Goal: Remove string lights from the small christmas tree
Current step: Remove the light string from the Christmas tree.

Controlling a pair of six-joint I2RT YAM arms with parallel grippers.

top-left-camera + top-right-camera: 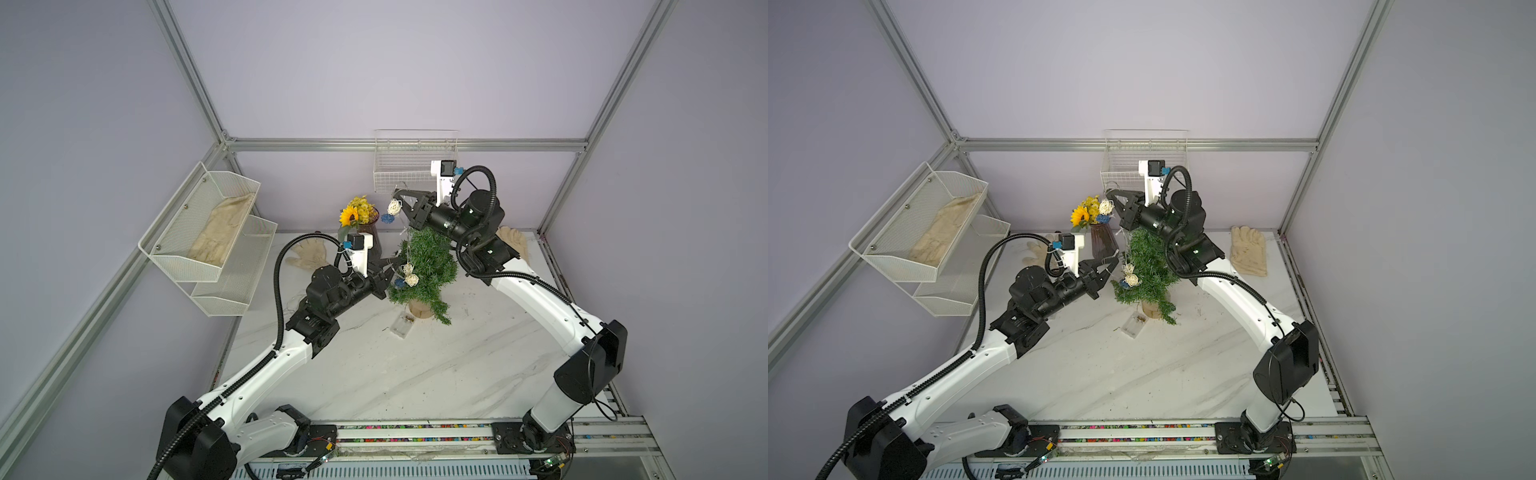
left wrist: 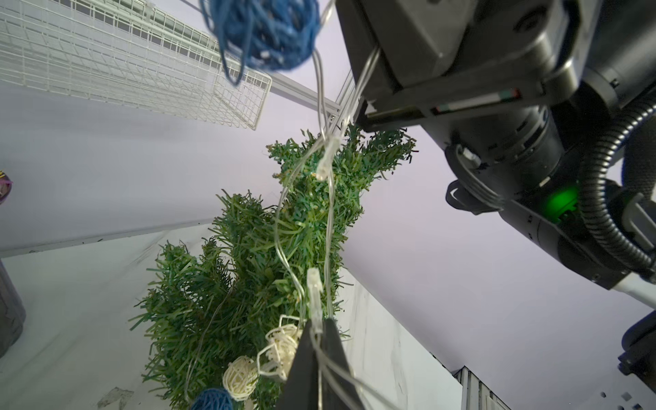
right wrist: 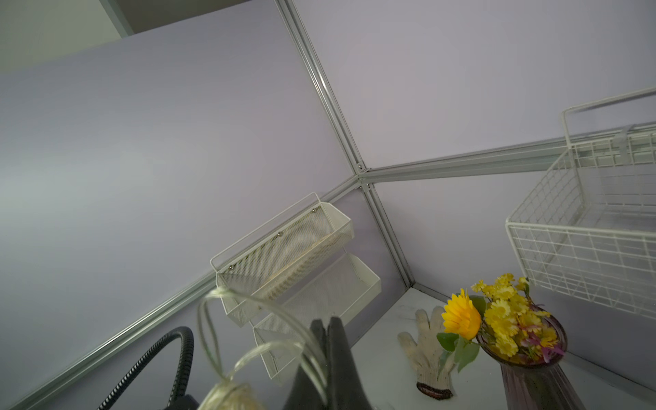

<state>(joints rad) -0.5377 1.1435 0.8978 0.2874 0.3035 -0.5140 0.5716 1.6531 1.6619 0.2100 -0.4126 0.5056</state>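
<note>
Two arms are working over the marble bench (image 1: 415, 374), where the small christmas tree (image 1: 428, 266) is standing upright near the middle. Above the treetop the right end effector (image 3: 328, 326), pinched shut on the wire, is holding up a stretch of the string lights (image 1: 394, 206). The left end effector (image 2: 316, 333), likewise clamped on the wire, is gripping beside the tree's flank. The job is looking roughly half done: cream and blue balls are hanging against the branches, and the clear battery box (image 1: 402, 325) is lying by the base.
</note>
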